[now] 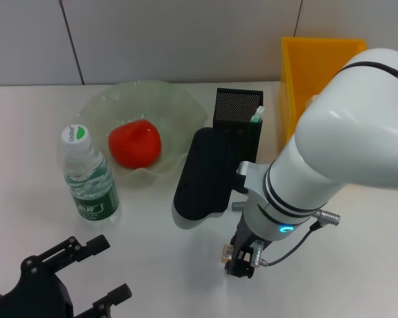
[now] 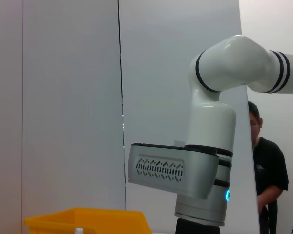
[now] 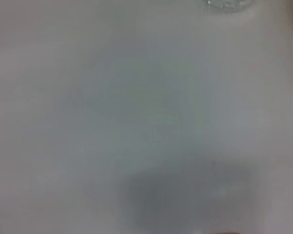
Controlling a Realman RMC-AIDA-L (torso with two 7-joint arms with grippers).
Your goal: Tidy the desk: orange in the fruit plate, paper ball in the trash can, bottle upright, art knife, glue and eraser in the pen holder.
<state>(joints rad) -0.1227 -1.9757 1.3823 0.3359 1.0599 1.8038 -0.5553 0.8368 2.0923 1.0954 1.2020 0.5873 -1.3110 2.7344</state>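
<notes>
Your right pincer (image 1: 242, 260) is down at the counter (image 1: 358, 265), near the front edge and in front of the pen holder (image 1: 237, 119); you cannot tell from here whether it is clenched or released, though a small pale object shows right at its tip. The right wrist view gives you only a blurred pale surface. Your left pincer (image 1: 99, 271) sits low at the front left corner, parked, its two black fingers (image 1: 93, 246) spread apart and holding nothing.

The bottle (image 1: 87, 173) already stands upright on the counter, just beside the fruit plate (image 1: 166, 99). The orange (image 1: 134, 143) lies inside that plate. The pen holder stands behind the right arm's black forearm cover, with a green-and-white item (image 1: 257, 116) poking out at its right corner. The yellow trash can (image 1: 305, 66) stands to the right of the holder, at the back.
</notes>
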